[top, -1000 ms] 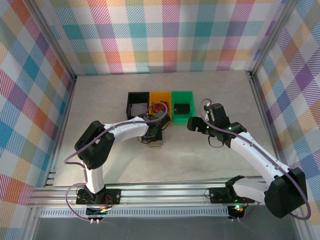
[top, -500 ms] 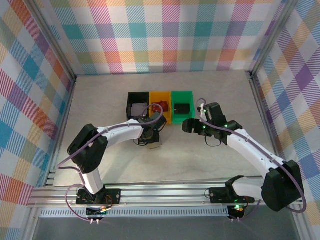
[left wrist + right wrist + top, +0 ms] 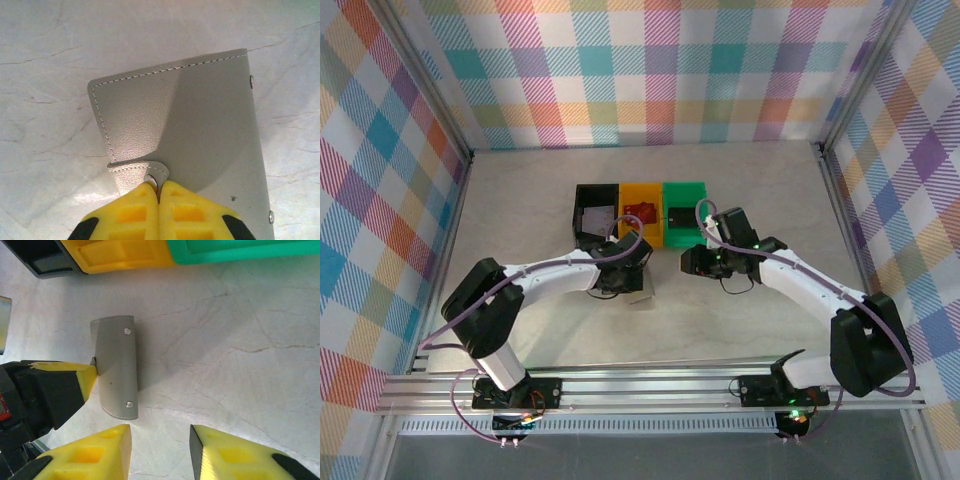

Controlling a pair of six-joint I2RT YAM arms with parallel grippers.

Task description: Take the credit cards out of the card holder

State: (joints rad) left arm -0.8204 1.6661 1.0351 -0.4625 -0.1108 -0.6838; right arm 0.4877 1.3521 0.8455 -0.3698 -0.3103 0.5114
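The grey card holder is folded shut, with white stitching and small metal studs. My left gripper is shut on its snap tab at the near edge. In the right wrist view the card holder stands on edge beside the left gripper's yellow finger, casting a shadow on the table. My right gripper is open just short of the holder's lower corner, with nothing between its fingers. From above, the card holder sits between the left gripper and the right gripper. A red, irregularly shaped thing lies in the yellow bin.
Three bins stand in a row behind the holder: black, yellow and green. A dark flat rectangle lies in the green bin. Plaid walls enclose the pale marbled table.
My right gripper has moved left and nearer, towards the card holder, and its jaws have narrowed. My left gripper has stayed shut on the holder and shifted it slightly right.
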